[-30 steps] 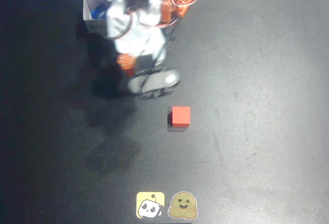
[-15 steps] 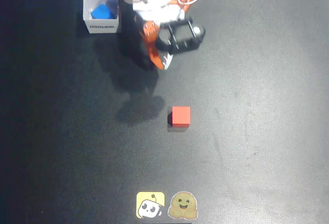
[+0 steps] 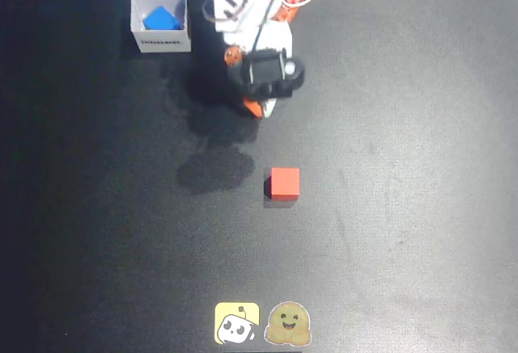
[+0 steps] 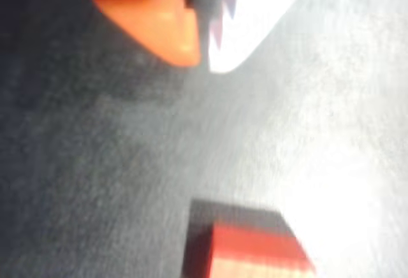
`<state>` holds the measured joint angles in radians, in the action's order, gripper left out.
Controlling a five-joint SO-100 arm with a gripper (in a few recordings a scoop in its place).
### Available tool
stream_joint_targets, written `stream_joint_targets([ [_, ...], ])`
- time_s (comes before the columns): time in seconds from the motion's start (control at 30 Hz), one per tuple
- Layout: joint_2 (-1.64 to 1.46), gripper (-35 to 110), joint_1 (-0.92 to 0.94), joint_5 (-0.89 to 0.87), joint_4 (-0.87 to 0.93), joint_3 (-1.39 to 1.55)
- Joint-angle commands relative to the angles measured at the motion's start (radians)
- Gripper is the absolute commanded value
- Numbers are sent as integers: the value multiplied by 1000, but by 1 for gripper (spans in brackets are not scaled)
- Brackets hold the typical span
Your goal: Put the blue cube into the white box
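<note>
**Holding nothing: blue cube lodged in white box**

Listing what I see from above and from my wrist.

Item 1, blue cube (image 3: 162, 19): inside the white box (image 3: 161, 43), near the top left of the overhead view. It sits turned relative to the box walls, one corner pointing toward the top of the picture, so it reads as a diamond. As a cube it has no long axis to report. Whether it lies flat on the box floor or leans on a wall, I cannot tell.

Item 2, white box: square, open at the top, walls thin, with dark print on the side that faces the bottom of the overhead view. It stands on the dark desk (image 3: 405, 207), just left of my arm, not touching it.

Item 3, my gripper (image 3: 261, 108): over the desk, to the right of the box and below it in the overhead view, apart from both cubes. In the wrist view the orange finger and the white finger (image 4: 255, 10) meet tip to tip at the top of the picture (image 4: 203, 61), closed with nothing between them.

Item 4, red cube (image 3: 284, 183): on the desk below my gripper in the overhead view, edges square to the frame. The wrist view shows it blurred at the lower edge (image 4: 255, 252).

Item 5, two stickers (image 3: 263, 323): side by side at the bottom edge of the desk, one yellow, one brownish.
</note>
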<state>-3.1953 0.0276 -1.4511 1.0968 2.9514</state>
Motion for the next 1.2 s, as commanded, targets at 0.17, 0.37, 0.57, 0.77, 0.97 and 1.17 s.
stream_joint_targets([
  [0.17,-2,0,6,-80,160,2],
  [0.37,-2,0,6,-80,244,3],
  [0.57,-2,0,6,-80,244,3],
  [0.77,-2,0,6,-80,244,3],
  [0.97,-2,0,6,-80,244,3],
  [1.17,-2,0,6,-80,244,3],
])
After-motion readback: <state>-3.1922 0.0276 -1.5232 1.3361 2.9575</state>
